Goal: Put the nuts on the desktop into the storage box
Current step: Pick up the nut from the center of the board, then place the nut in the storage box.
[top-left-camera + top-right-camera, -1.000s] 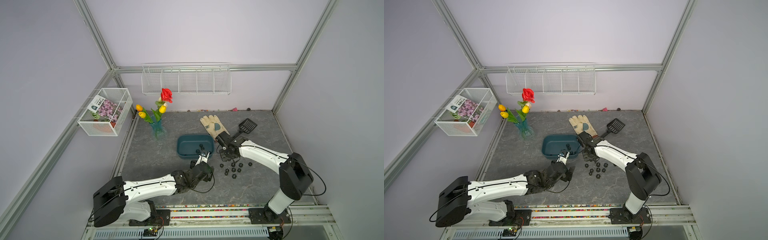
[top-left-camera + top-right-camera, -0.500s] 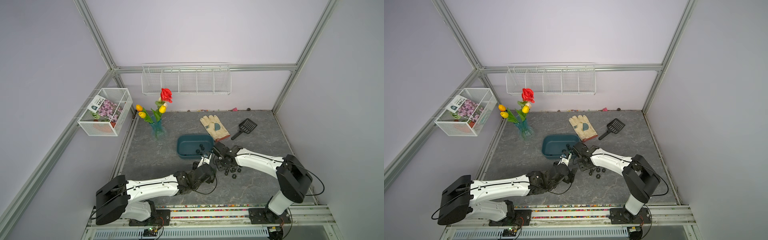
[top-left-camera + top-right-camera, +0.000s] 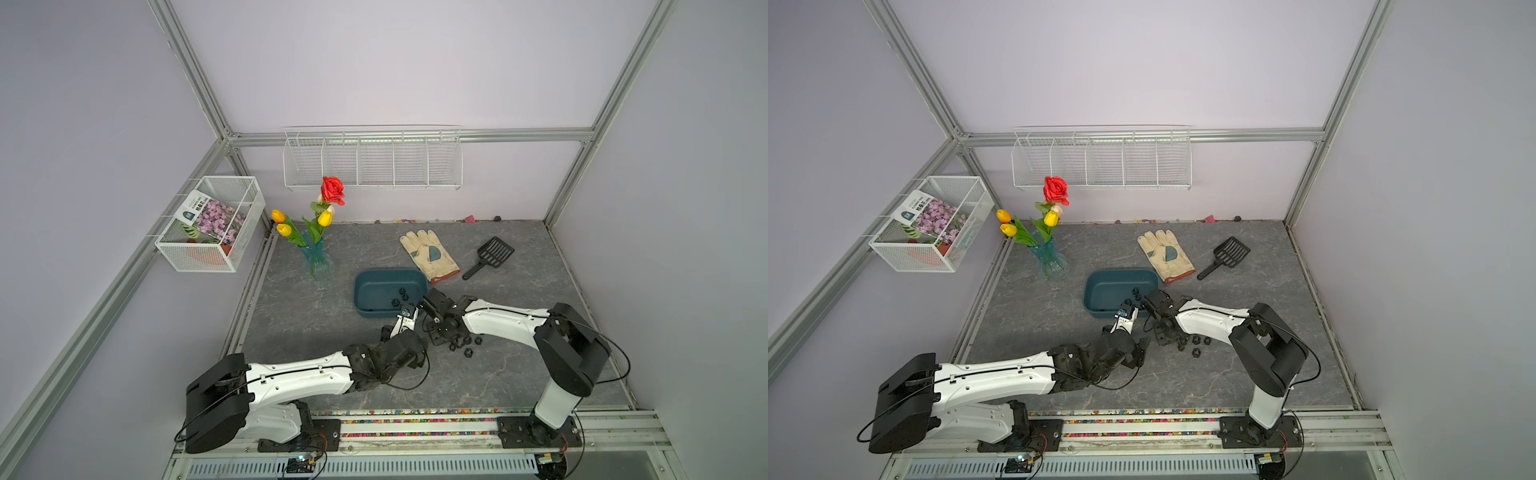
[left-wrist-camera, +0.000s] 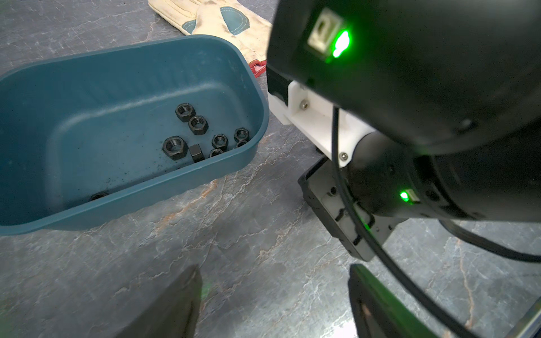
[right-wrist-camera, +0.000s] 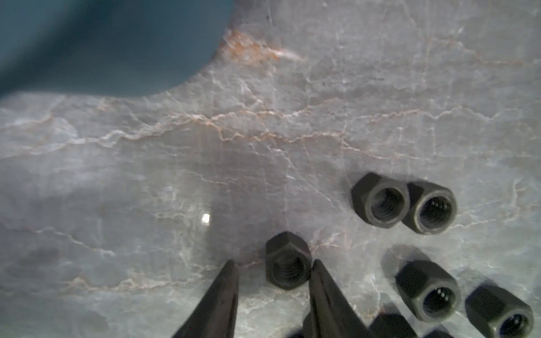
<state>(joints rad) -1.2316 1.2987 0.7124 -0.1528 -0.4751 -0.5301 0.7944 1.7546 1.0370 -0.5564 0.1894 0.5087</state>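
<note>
Beside the storage box (image 3: 376, 291), right jaws have arrived astride a nut (image 5: 288, 264), unclamped (left jaws gape).

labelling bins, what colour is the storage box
Storage box: dark teal-blue, clearest in left wrist view.

Far-side clutter
Glove (image 3: 428, 254) lies left of scoop (image 3: 494, 252); vase (image 3: 316, 259) stands further left; rack (image 3: 372, 166) hangs on far wall, basket (image 3: 195, 257) on left wall.

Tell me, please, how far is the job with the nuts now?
Done: about nine nuts lie in the storage box. In hand: the right gripper, jaws apart, straddles one nut on the desktop. Remaining: several loose nuts beside it.
</note>
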